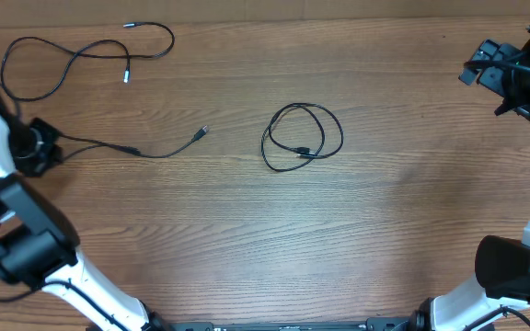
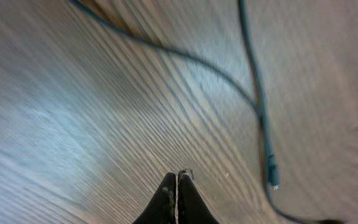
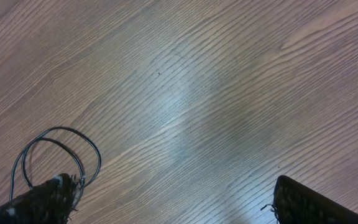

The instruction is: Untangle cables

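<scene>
Cables, 3 pcs, on wood table [image 1: 385, 230]:
- coiled cable [image 1: 303, 138], ctr frame
- looped cable [image 1: 81, 55], upper left
- straight cable [image 1: 132, 149], left of ctr, one end at left gripper [image 1: 40, 147]

Left gripper jaws clenched, nothing seen betw. them. Right gripper [image 1: 495, 74], upper right: jaws released, empty.

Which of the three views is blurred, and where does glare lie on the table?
Left wrist view: streaky blur over the table and the cable, bluish glare at left. Right wrist view: sharper, pale glare band mid-frame. Overhead view: sharp, evenly lit.

Open table [image 1: 412, 202] beside coiled cable [image 1: 302, 151]
</scene>
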